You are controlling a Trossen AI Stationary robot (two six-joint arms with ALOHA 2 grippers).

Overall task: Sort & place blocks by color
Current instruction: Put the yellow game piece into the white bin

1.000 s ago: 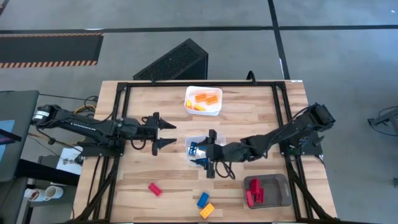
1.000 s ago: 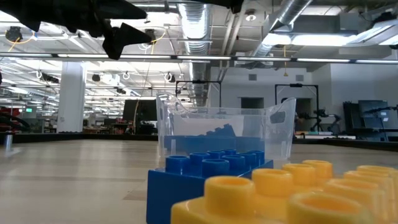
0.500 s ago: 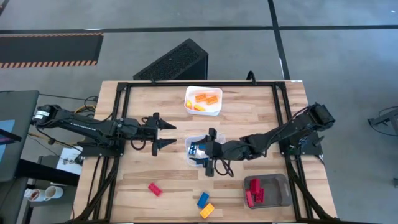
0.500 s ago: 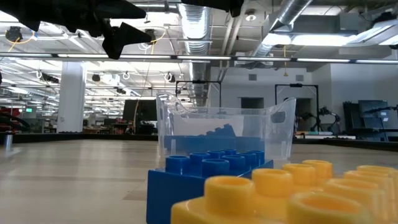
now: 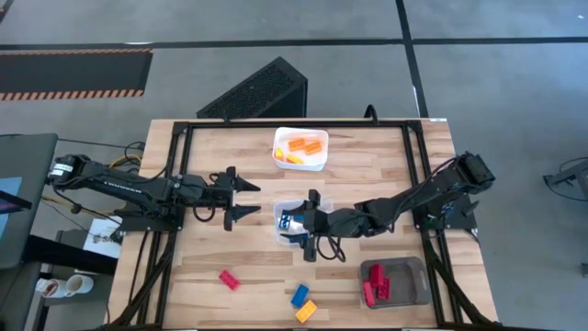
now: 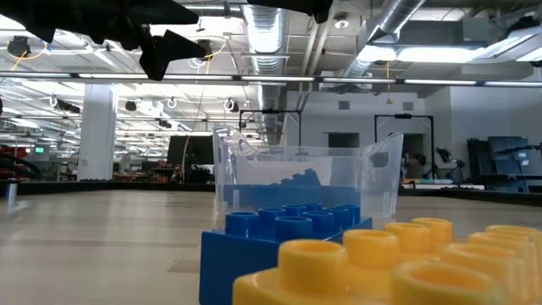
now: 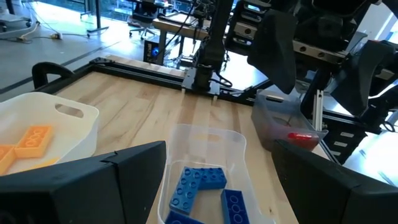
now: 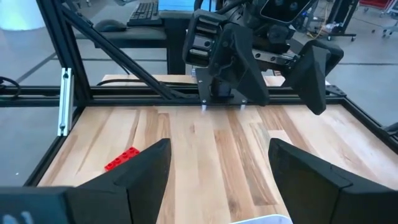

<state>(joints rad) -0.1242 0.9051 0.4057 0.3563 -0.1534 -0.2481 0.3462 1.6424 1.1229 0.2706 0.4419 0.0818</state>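
Both grippers are open and touch nothing. My right gripper (image 5: 310, 225) hovers over the clear container (image 5: 287, 223), which holds blue blocks (image 7: 200, 186). My left gripper (image 5: 246, 199) hangs above the table just left of that container, pointing toward it. In its own view its fingers frame the container. Orange blocks (image 5: 300, 146) lie in the white tray (image 5: 317, 162). Red blocks (image 5: 376, 281) sit in the grey tray (image 5: 413, 285). Loose on the table near its near edge are a red block (image 5: 228, 279), a blue block (image 5: 299, 295) and an orange block (image 5: 306, 311).
A black frame (image 5: 175, 175) runs around the tabletop. The loose blue block (image 6: 284, 233) and orange block (image 6: 381, 271) lie right in front of the low camera. Bare wood shows between the left gripper and the loose red block (image 8: 122, 158).
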